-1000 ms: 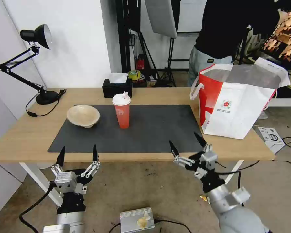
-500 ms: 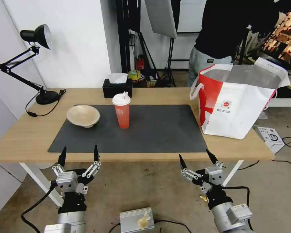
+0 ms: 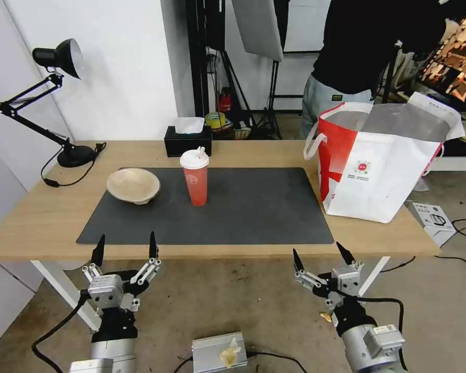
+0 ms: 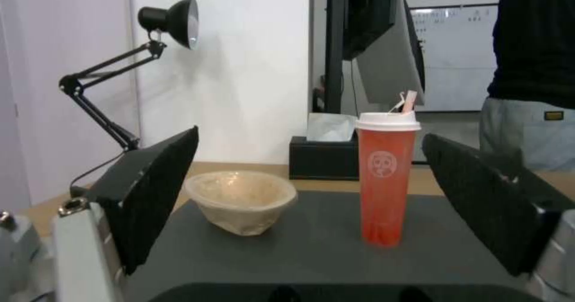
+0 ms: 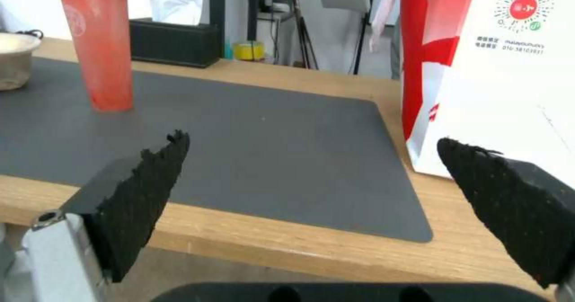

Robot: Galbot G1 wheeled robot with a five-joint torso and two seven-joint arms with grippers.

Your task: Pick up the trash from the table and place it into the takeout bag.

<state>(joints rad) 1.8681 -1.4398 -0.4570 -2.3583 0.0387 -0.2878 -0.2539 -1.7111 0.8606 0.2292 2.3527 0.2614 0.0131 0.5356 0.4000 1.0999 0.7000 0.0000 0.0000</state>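
You're looking at a light-wood desk (image 3: 41, 217) under a matt dark grey mat (image 3: 243, 207). The red cup (image 3: 195, 184) looks like smooth plastic; the takeout bag (image 3: 383, 171) is glossy white with silvery lining.

white wall (image 3: 124, 67) | black desk lamp (image 3: 57, 57) | bare concrete floor (image 3: 233, 305) | light stands (image 3: 272, 98)

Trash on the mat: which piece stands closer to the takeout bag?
The red cup with the white lid; the shallow beige bowl sits farther from the takeout bag, toward the desk lamp.
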